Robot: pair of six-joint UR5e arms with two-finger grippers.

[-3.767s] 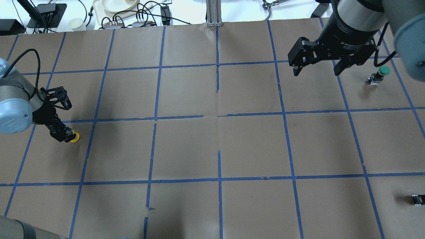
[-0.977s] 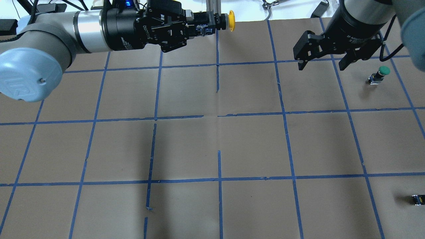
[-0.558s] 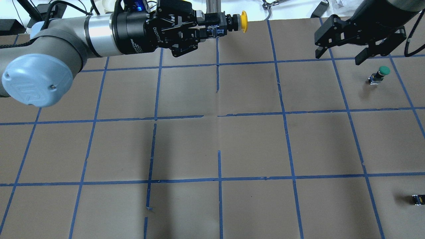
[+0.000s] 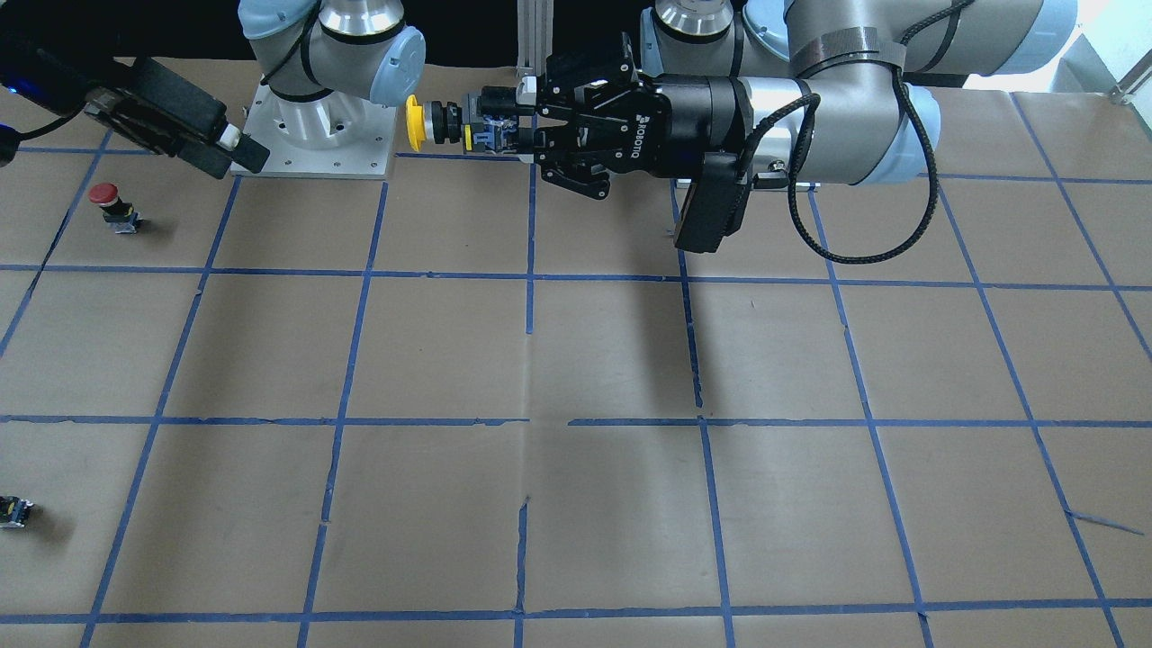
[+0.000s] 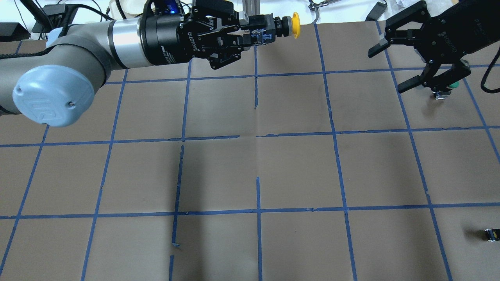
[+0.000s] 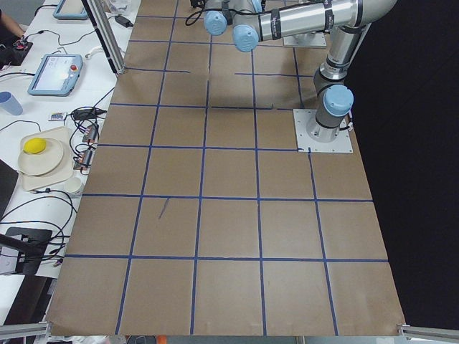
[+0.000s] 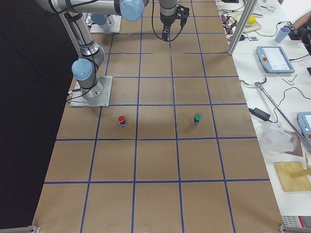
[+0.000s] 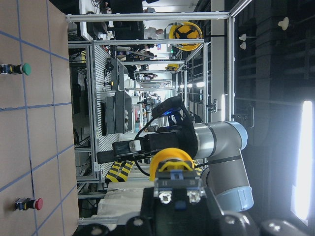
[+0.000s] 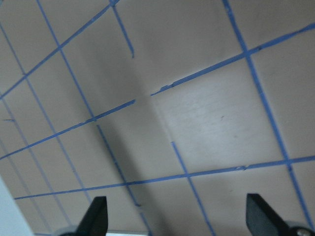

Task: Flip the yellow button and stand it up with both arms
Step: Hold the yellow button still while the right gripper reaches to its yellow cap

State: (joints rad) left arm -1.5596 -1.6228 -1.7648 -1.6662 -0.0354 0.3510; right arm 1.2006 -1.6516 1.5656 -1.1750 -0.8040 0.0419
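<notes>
My left gripper (image 5: 261, 32) is shut on the contact block of the yellow button (image 5: 295, 25) and holds it level, high above the table's far middle, with the cap pointing toward the right arm. The button also shows in the front view (image 4: 415, 123), held by the same gripper (image 4: 490, 130), and in the left wrist view (image 8: 171, 159). My right gripper (image 5: 386, 69) is open and empty at the far right, tilted sideways, well apart from the button. Its fingertips (image 9: 97, 214) frame bare brown table.
A green-capped button (image 5: 451, 84) stands just behind the right gripper's lower finger. A red-capped button (image 4: 107, 194) stands near the robot's base. It stands at the near right. Cables and a plate lie beyond the table's far edge.
The left gripper lifted the yellow button off the table at the left and carried it up to the far middle, still drifting right. The right gripper rose a little and tilted.
</notes>
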